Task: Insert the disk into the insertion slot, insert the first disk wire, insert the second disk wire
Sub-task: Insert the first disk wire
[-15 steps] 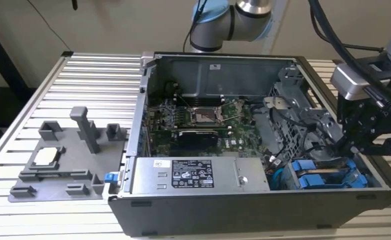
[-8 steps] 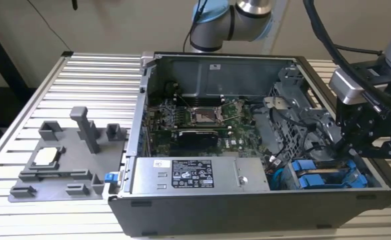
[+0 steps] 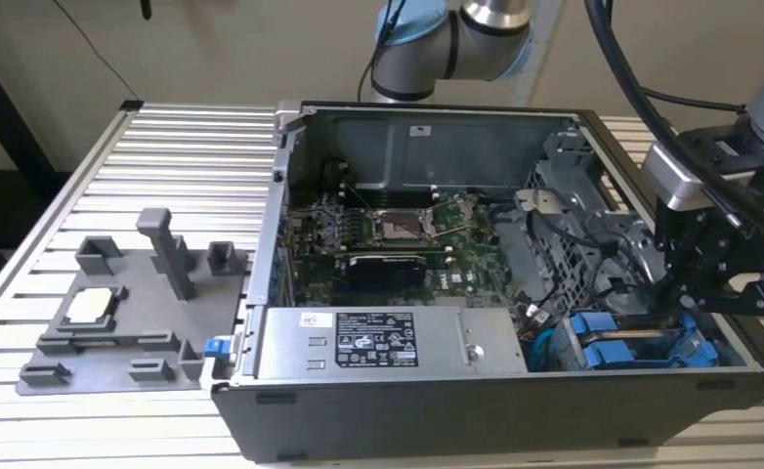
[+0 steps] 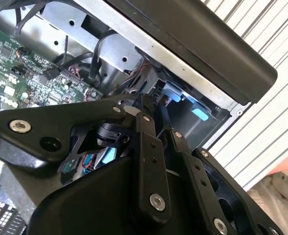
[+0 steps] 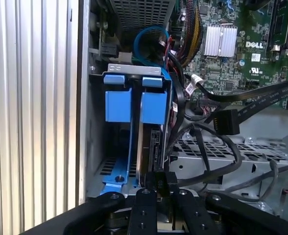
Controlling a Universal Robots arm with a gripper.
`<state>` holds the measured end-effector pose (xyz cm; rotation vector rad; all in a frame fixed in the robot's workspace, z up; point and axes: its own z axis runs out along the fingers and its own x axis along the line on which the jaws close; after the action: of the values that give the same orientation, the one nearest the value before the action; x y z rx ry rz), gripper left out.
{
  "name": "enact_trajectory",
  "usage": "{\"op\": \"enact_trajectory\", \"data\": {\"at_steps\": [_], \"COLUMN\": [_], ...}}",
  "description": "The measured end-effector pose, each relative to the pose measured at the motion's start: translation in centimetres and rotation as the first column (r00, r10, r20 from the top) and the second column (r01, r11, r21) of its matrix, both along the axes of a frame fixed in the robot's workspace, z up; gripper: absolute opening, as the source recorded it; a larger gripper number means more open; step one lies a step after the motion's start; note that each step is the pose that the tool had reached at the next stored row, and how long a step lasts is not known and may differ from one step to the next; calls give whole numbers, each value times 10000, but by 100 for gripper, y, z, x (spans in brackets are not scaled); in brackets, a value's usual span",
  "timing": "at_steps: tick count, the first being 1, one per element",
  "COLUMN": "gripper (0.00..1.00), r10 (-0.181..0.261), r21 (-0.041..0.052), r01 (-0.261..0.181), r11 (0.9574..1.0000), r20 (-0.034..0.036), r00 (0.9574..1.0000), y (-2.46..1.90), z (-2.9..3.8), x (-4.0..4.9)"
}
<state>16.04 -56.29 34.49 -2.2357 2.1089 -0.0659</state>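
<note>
A slatted metal table carried an open black computer case and, at the exterior view's left of it, a grey moulded fixture. Inside the case lay a large grey box with a white sticker, a green motherboard and, at the exterior view's right, the grey metal drive cage with the insertion slot. The disk sat already inside this slot, standing on its thin edge and not flat. Its long axis ran through the depth of the bay, with the bright blue carrier tab at the far end and the connector end turned toward the gripper. Another blue carrier stood just beside it in the same cage. The near end of the disk lay directly in front of the jaws, in line with them. The jaws were drawn close together and clamped on a small black connector, which touched the disk's near end. From this connector a black wire curved away over the perforated metal. A second black connector hung free, well apart from the disk.
</note>
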Motion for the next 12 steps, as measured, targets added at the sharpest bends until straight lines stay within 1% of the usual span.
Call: {"op": "enact_trajectory", "data": {"at_steps": [4,12], "gripper": [19,19], "r10": [-92,-273], "r21": [1,-1], "r01": [92,273], "r11": [10000,9996], "r20": [0,0], "r00": [10000,9996], "y": [-14,-18], "z": [-11,-33], "x": [-7,-14]}}
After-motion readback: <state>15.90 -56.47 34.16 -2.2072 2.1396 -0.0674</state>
